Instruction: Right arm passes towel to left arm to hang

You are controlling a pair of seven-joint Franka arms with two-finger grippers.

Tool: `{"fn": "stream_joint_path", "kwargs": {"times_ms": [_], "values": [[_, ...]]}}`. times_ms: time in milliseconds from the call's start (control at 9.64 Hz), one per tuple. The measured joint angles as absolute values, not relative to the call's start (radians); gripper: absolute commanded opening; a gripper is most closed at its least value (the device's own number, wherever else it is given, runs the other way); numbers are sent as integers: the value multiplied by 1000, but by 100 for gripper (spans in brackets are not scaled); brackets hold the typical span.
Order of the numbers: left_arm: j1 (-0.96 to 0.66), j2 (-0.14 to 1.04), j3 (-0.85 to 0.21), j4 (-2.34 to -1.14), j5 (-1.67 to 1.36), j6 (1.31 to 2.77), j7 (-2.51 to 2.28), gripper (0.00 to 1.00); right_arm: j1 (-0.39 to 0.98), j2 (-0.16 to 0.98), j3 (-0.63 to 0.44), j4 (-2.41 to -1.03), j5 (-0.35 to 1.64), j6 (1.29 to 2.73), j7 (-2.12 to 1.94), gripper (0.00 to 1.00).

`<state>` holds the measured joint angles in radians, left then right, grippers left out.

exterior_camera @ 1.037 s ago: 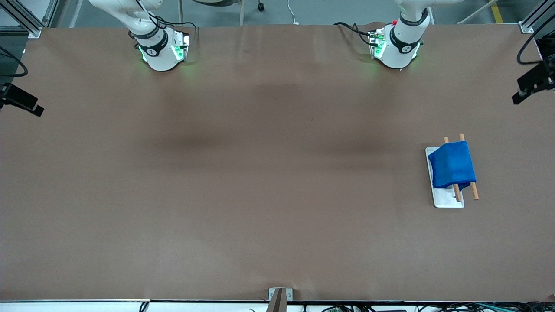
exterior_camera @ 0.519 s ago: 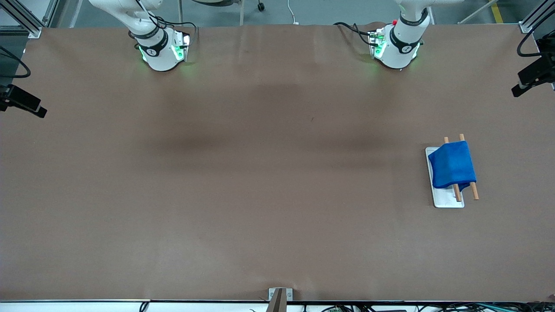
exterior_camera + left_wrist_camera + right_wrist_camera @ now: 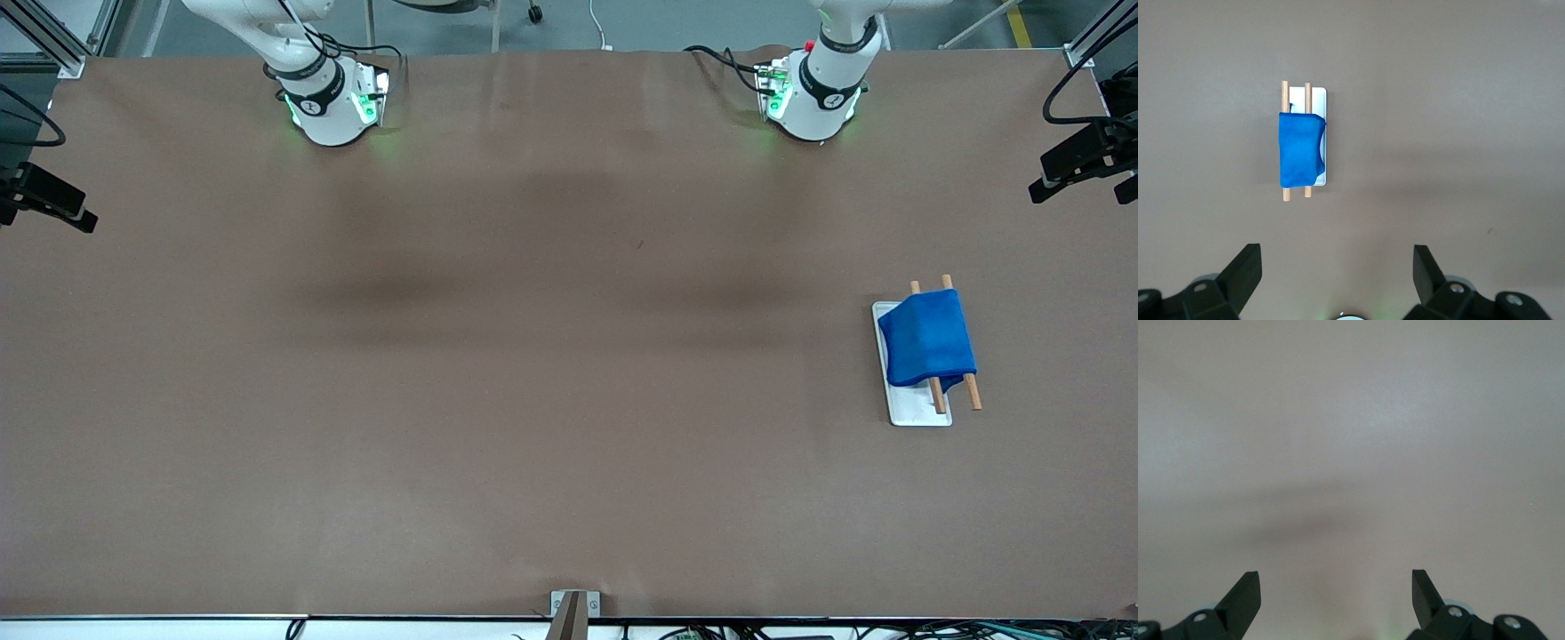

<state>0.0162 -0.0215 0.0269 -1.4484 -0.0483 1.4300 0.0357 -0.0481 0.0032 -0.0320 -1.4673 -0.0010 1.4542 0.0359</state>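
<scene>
The blue towel (image 3: 927, 338) hangs folded over two wooden rods (image 3: 972, 391) of a small rack with a white base (image 3: 920, 413), toward the left arm's end of the table. It also shows in the left wrist view (image 3: 1298, 150). My left gripper (image 3: 1337, 263) is open and empty, high above bare table, apart from the rack. Its black hand shows at the front view's edge (image 3: 1076, 160). My right gripper (image 3: 1336, 587) is open and empty, high over bare table at the right arm's end, with its hand at the other edge (image 3: 49, 200).
The brown table (image 3: 533, 356) is bare apart from the rack. Both arm bases (image 3: 329, 107) (image 3: 813, 98) stand along the edge farthest from the front camera. A small metal bracket (image 3: 573, 604) sits at the nearest edge.
The left arm's hand has moved toward the robots' side of the table and slightly inward. The right arm's hand has shifted slightly. The towel and rack have not moved.
</scene>
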Motion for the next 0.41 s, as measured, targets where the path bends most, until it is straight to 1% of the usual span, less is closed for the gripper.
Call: {"fn": "stream_joint_path", "kwargs": {"times_ms": [415], "values": [[16,-22,16,-1449,-20,1430,38,100,-49,3,-33,-1472,0,1470,36,100]]}}
